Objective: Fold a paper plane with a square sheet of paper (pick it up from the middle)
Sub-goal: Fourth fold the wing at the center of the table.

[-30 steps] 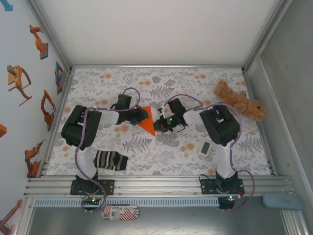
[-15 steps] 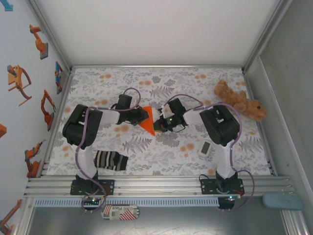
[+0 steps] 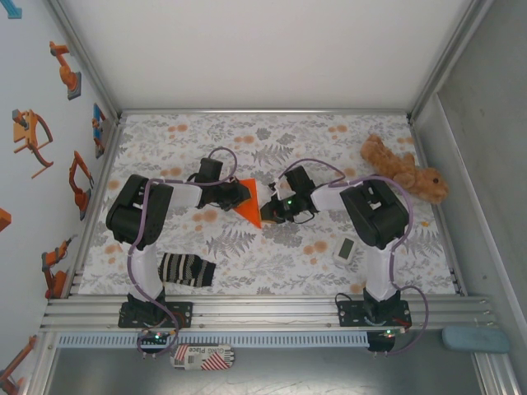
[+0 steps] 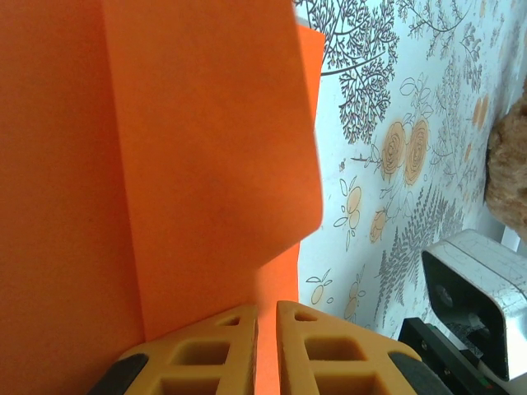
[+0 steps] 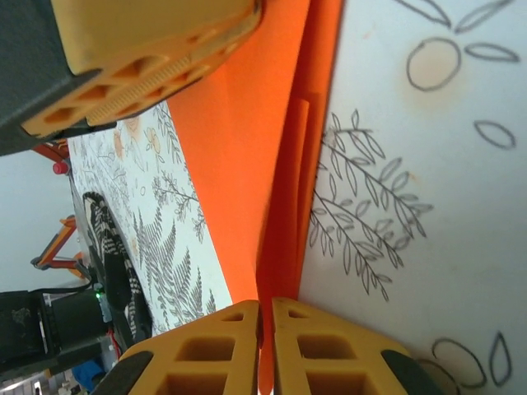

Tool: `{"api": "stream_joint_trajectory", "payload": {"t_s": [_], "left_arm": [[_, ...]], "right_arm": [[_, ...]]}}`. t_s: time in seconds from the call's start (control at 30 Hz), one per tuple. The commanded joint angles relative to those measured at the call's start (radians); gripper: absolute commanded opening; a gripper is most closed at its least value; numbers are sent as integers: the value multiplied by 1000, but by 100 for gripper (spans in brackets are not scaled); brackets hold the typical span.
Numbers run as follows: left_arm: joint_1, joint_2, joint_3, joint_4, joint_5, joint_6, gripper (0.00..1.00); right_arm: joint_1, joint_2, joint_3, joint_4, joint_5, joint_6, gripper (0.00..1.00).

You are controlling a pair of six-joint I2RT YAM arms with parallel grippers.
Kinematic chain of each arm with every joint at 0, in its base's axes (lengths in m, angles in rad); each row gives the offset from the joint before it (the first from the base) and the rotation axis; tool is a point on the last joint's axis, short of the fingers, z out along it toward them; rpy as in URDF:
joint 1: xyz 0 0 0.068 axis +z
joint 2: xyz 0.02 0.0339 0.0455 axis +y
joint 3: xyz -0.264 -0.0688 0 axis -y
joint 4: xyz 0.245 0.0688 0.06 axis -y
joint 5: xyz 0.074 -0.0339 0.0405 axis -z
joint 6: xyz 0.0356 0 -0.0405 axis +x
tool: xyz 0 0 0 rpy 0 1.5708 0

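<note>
The square sheet of paper [image 3: 249, 206] is bright orange and folded into a pointed triangle with layered flaps. It lies mid-table between my two grippers. My left gripper [image 3: 242, 195] comes in from the left and is shut on the paper's edge [image 4: 206, 164], and the orange layer runs between its fingertips [image 4: 267, 306]. My right gripper [image 3: 268, 207] comes in from the right and is shut on the opposite folded edge [image 5: 284, 214]. Its jaws [image 5: 266, 303] stand almost together with the paper's layers in the slit. The left gripper's fingers [image 5: 156, 66] show at the top of the right wrist view.
A brown plush toy [image 3: 403, 170] lies at the back right. A small white device [image 3: 345, 249] sits front right, near the right arm. A striped black-and-white sock [image 3: 185, 269] lies front left. The floral table cover [image 3: 272, 140] stretches behind the grippers.
The right arm has edged slightly to the right. The paper and the left arm look unchanged.
</note>
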Motion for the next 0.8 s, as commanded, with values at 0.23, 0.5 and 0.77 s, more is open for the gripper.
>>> {"api": "stream_joint_trajectory", "payload": {"t_s": [0.23,0.5,0.77], "left_arm": [[-4,55,3,-93,-37,28,14],[-4,53,8,-92,-29,30,14],[-5,53,10,-93,-28,30,14]], "right_arm": [[-5,-154,-59,-55,67,-16,13],[18,-194,-34,-49,152,-3,12],[74,-88,61,-12,140,53,5]]}}
